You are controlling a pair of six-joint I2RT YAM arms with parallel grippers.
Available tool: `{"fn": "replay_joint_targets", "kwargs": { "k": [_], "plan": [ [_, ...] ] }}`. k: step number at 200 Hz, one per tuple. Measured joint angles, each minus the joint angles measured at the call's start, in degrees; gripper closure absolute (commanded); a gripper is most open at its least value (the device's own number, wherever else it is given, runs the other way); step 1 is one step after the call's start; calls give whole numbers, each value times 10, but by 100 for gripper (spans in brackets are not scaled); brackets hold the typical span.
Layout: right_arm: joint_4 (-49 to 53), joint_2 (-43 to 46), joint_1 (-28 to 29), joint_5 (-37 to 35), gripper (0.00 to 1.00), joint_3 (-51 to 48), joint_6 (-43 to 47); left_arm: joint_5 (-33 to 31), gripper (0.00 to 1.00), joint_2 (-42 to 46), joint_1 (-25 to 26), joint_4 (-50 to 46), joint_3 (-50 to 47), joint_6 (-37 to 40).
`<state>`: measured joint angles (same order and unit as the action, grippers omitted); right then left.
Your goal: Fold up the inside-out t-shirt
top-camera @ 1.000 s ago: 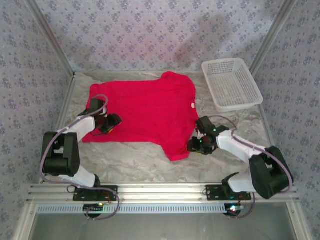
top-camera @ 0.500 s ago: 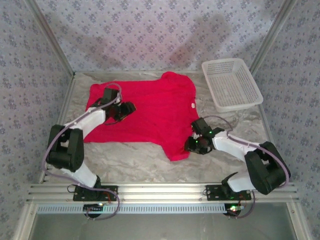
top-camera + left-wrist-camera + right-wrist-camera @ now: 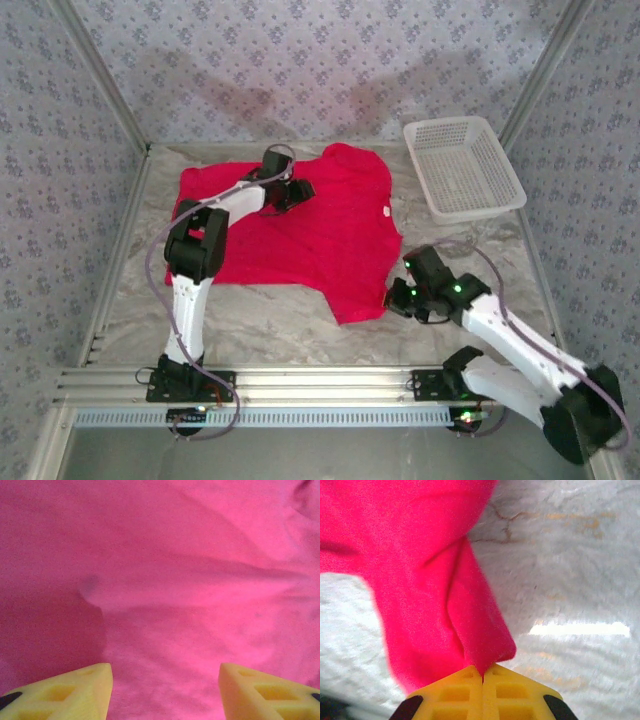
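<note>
Item one, left tool (image 3: pixel 299 188): fingers spread, nothing between them, poised over the far middle of the inside-out t-shirt (image 3: pixel 300 240). The left wrist view has red cloth beneath and ahead of the yellow fingertips (image 3: pixel 95 680); whether they touch the cloth cannot be told. Item two, the t-shirt: red, lying open and mostly flat on the worktop (image 3: pixel 270 325). It stretches from well left of the left tool across to the right tool (image 3: pixel 393 298), with shallow creases and no fold laid over. Item three, white neck tag (image 3: pixel 385 211): on the upper face of the cloth, beyond the right tool and toward the shirt's right edge. Item four, right tool: fingers pressed together and pinching a ridge of red cloth at what looks like the near sleeve. In the right wrist view the cloth runs straight into the closed tips, with bare worktop to the right of them. Item five, white mesh basket (image 3: pixel 462 168): beyond and to the right of the right tool, well apart from the shirt, nothing visible inside. Status, as judged: early. One grasp is taken on the right side, none on the left, and every fold remains to be made.
</note>
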<state>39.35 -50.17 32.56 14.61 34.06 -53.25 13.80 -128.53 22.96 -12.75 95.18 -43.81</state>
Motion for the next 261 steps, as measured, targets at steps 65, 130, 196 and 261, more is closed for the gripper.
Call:
{"fn": "replay_joint_targets", "kwargs": {
  "k": [65, 130, 196, 261],
  "plan": [
    [-3, 142, 67, 31, 78, -165, -193, -18, 42, 12, 19, 9, -26, 5],
    [79, 79, 79, -77, 46, -14, -162, -42, 39, 82, 29, -105, -35, 54],
    [-62, -345, -24, -117, 52, 258, 32, -7, 38, 268, -66, -110, -165, 91],
    [-96, -699, -120, -86, 53, 601, 109, 36, 38, 189, -234, -97, -236, 77]
  ]
}}
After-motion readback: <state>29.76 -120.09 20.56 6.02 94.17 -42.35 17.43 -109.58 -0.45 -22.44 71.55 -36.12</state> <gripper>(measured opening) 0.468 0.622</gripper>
